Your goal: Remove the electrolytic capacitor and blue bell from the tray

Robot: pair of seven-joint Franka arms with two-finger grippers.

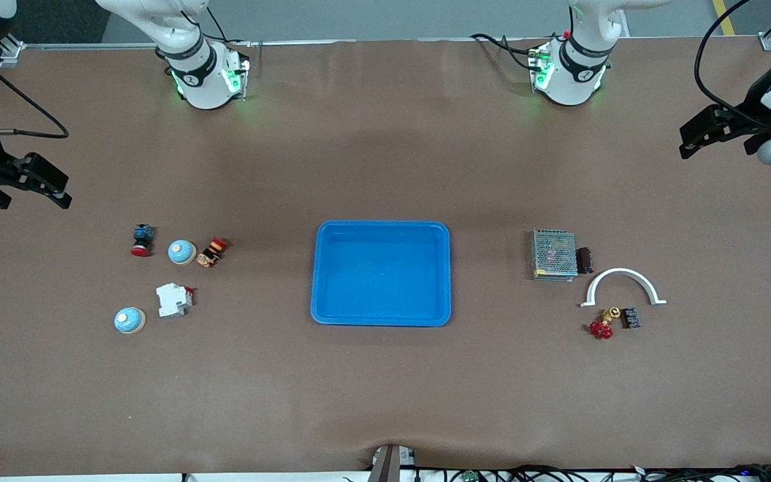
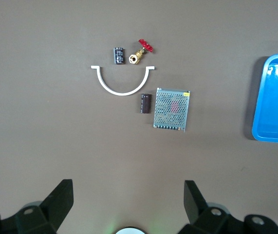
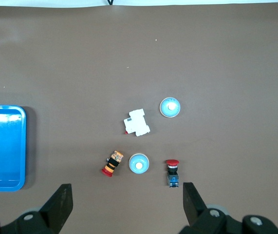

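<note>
Two arms, both waiting high at their own ends of the desk [image 1: 385, 402], nothing held. Left pincer [image 1: 720, 137] hangs over bare desk at the left arm's end, fingers [image 2: 61, 197] spread wide. Right pincer [image 1: 31, 184] hangs over bare desk at the right arm's end, fingers [image 3: 61, 202] likewise spread wide.

Blue tray [image 1: 322, 268] sits mid-desk, holding nothing.

Toward the left arm's end: a mesh-covered power supply [image 1: 553, 254] lies flat, with the capacitor [image 1: 585, 260], a dark cylinder on its side, touching or just beside the supply's edge that faces away from the tray. A white arch-shaped bracket [image 1: 623, 276] lies nearer the front camera than the capacitor. Nearer still, a brass valve with red handwheel [image 1: 604, 325] and a small black block [image 1: 630, 318] lie side by side, apart from the bracket.

Toward the right arm's end: two light-blue domed bells. One bell [image 1: 181, 252] sits between a red-capped push button [image 1: 142, 239] and an orange-and-black striped button [image 1: 211, 252], near both. The second bell [image 1: 130, 320] sits nearer the front camera, beside a white circuit breaker [image 1: 173, 299] but not touching it. All five pieces are well apart from the tray.
</note>
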